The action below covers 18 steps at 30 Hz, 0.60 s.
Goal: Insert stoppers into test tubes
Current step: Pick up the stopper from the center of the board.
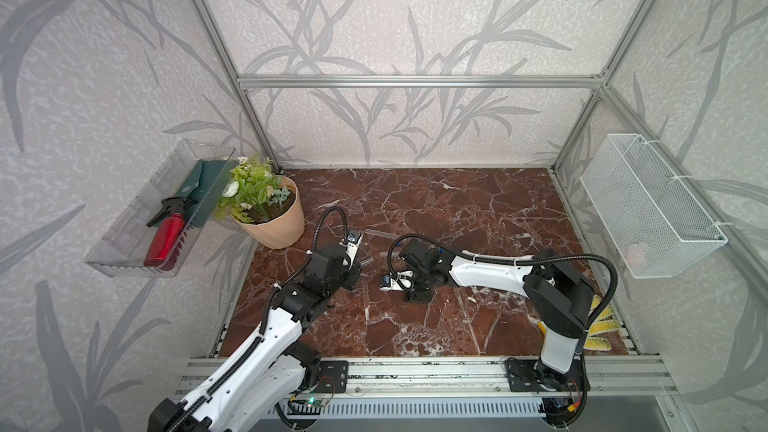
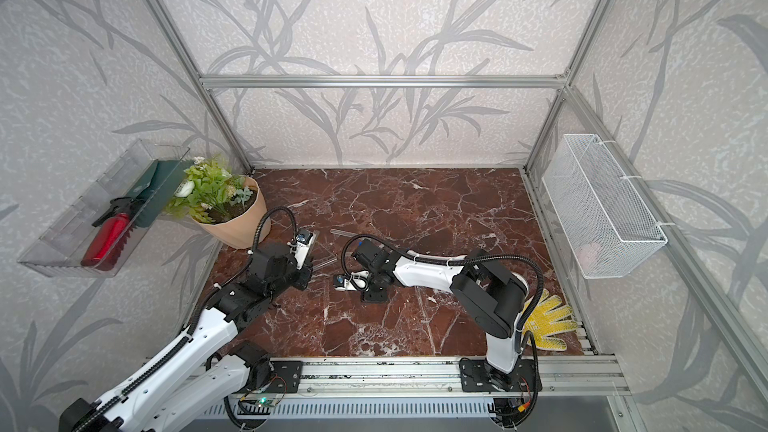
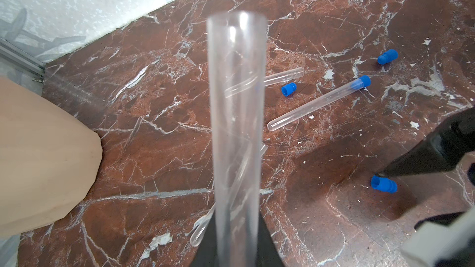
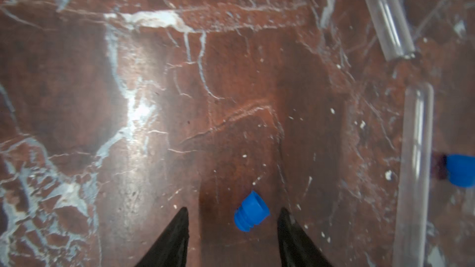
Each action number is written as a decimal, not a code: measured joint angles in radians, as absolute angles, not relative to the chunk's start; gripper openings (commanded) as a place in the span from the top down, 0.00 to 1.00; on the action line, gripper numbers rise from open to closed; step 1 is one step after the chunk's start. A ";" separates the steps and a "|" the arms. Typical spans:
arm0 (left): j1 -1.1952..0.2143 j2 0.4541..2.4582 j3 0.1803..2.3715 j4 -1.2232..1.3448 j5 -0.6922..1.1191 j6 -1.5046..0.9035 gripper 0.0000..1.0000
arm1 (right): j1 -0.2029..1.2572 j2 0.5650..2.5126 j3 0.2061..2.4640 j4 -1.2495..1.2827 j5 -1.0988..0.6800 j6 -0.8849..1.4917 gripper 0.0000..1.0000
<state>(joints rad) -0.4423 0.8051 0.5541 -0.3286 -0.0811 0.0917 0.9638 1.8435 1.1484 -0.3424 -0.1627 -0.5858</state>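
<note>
Both top views: left gripper (image 1: pixel 361 263) sits mid-table, right of the plant pot (image 1: pixel 274 222), clamped on a test tube (image 1: pixel 366 261); right gripper (image 2: pixel 372 295) points down just right of it. Left wrist: tube mouth open, unplugged; a capped tube (image 3: pixel 318 104) lies farther out on the table (image 3: pixel 154 150). Right wrist: jaws half open, straddling a loose stopper (image 4: pixel 252 211), not gripping.

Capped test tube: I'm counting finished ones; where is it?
The capped test tube lies on the table behind the right gripper; in the left wrist view it lies beside a loose stopper and an uncapped tube.
</note>
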 measured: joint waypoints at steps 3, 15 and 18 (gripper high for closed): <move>-0.442 0.795 0.553 -0.329 -0.082 0.085 1.00 | 0.978 1.802 1.137 -0.333 -0.107 -0.451 0.44; -0.437 0.789 0.528 -0.320 -0.085 0.052 1.00 | 1.013 1.796 1.359 -0.624 0.041 0.171 0.51; -0.437 0.790 0.528 -0.317 -0.084 0.048 1.00 | 1.013 1.871 1.446 -0.706 0.037 0.240 0.50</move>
<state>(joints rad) -0.4374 0.7902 0.5278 -0.3172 -0.0845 0.0483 1.0130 1.8706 1.4456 -0.7059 0.0372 0.2401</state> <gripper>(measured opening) 0.164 0.494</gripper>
